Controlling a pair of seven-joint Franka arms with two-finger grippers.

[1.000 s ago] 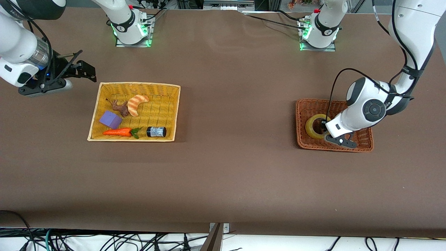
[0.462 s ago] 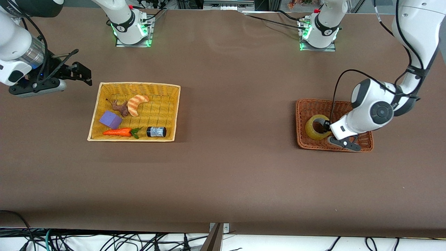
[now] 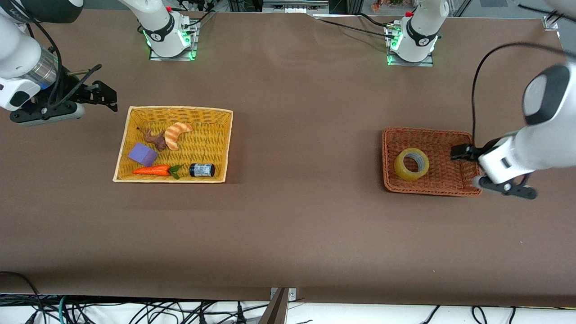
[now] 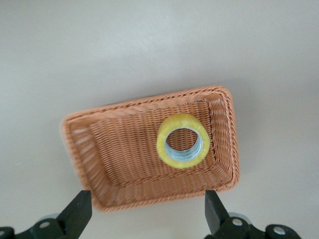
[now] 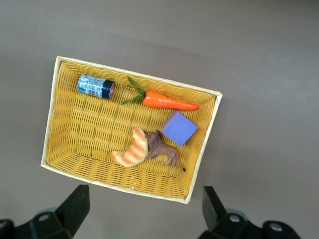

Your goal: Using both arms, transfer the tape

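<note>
Lying flat in the brown wicker basket [image 3: 431, 189] toward the left arm's end of the surface [image 3: 306, 216]: the tape [image 3: 411, 164], hollow centre facing up. Hovering over that basket's edge, spread wide and gripping nothing: the left claw [image 4: 148, 215]. Waiting over bare surface beside the yellow basket [image 3: 121, 153], likewise spread wide and gripping nothing: the right claw [image 5: 142, 210]. Sitting in that yellow basket: a carrot [image 3: 153, 170], a purple block [image 3: 143, 154], a small dark jar [image 3: 202, 170].

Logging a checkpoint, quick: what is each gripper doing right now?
Left gripper: open, empty, above the brown basket with the tape.
Right gripper: open, empty.
</note>
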